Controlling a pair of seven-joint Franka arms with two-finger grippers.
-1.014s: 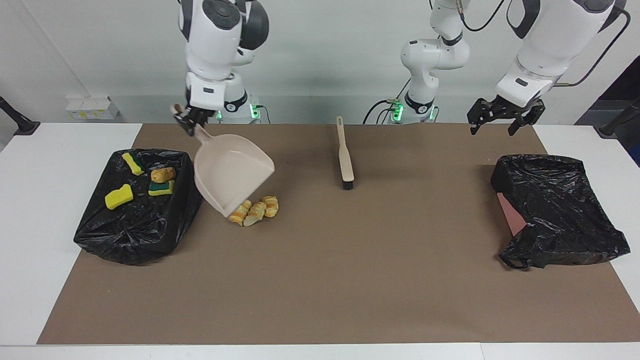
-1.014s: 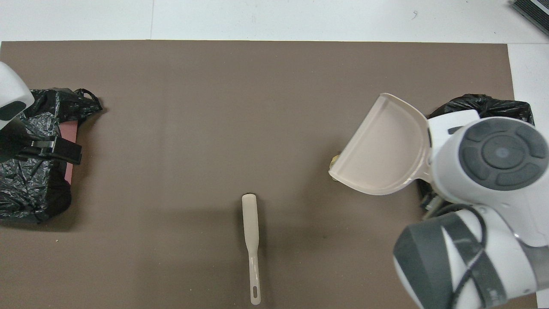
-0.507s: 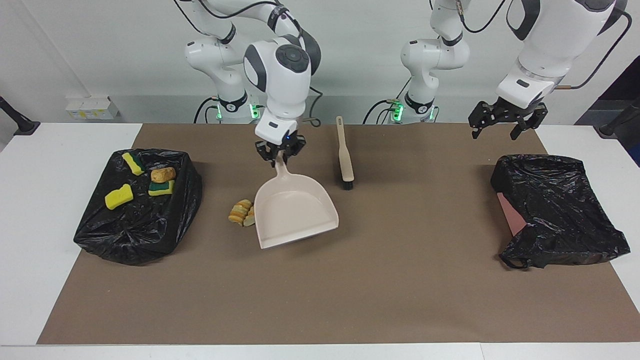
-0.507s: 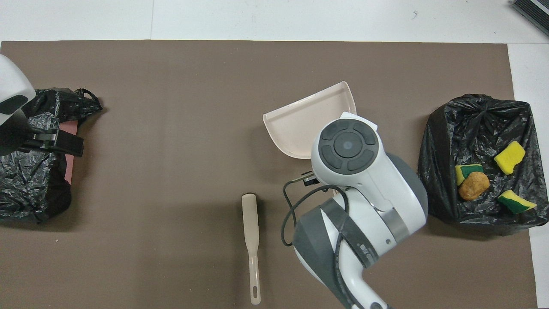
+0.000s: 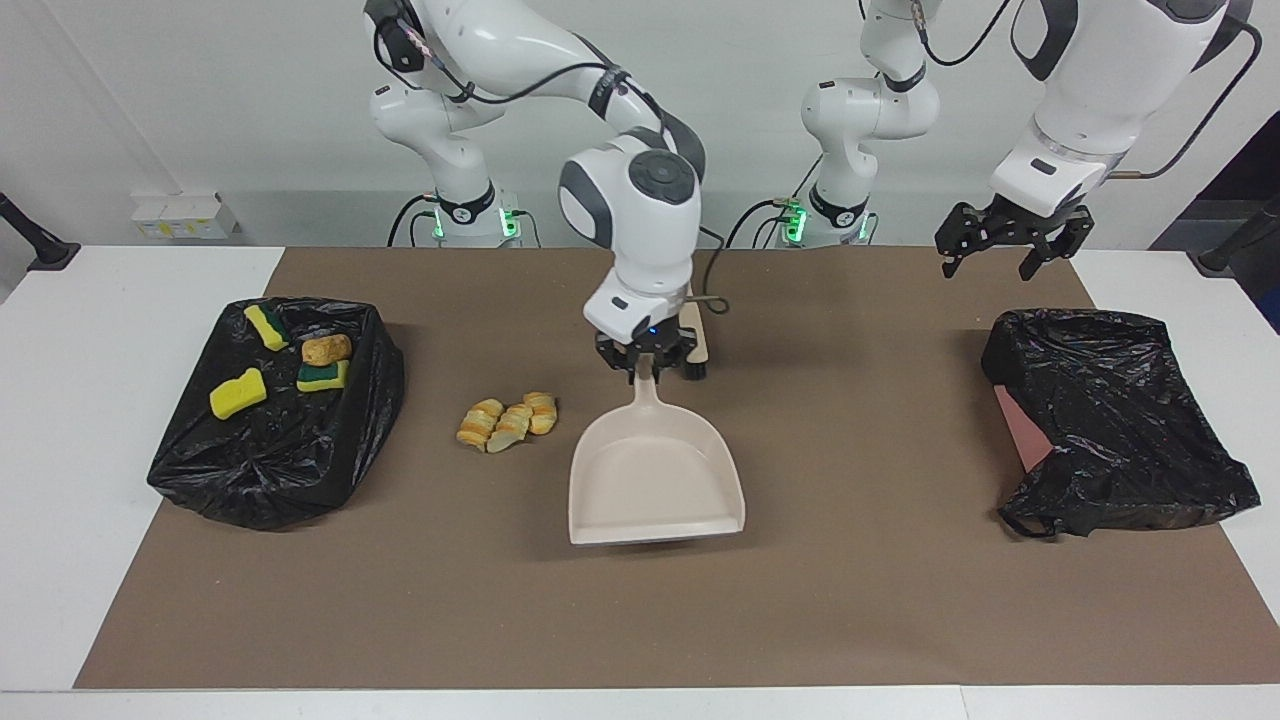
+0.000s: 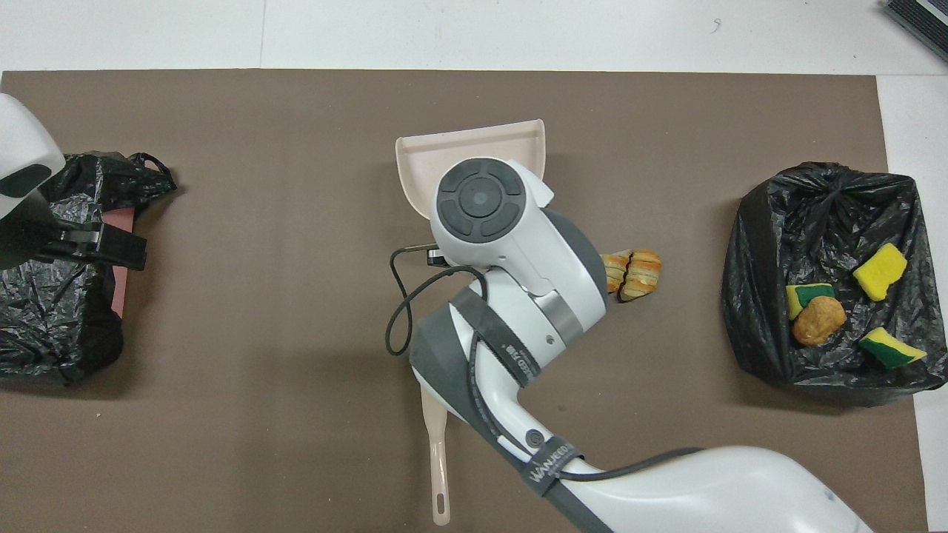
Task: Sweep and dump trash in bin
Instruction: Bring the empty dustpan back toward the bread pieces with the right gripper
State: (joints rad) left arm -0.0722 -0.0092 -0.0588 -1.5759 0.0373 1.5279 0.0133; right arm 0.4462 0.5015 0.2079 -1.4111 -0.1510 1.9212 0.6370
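Gripping the dustpan (image 5: 655, 480) by its handle, the right hand (image 5: 645, 362) is closed tight and sits over the middle of the counter (image 5: 640, 620). The pan is held in the air over the mat's centre, mouth facing away from the robots, with nothing in it. Bread pieces (image 5: 508, 420) lie on the mat beside the pan, toward the right arm's end of the counter, apart from it. Near that end edge, a black bin (image 5: 270, 450) holds three yellow sponge chunks (image 5: 238, 393), two showing green backs, and a brown lump (image 5: 326, 349) on its liner. The brush (image 6: 438, 459) lies nearer the robots than the pan, mostly hidden by the right arm. The left hand (image 5: 1010, 245) waits with jaws wide above a second bin (image 5: 1120, 420) at the left arm's end.
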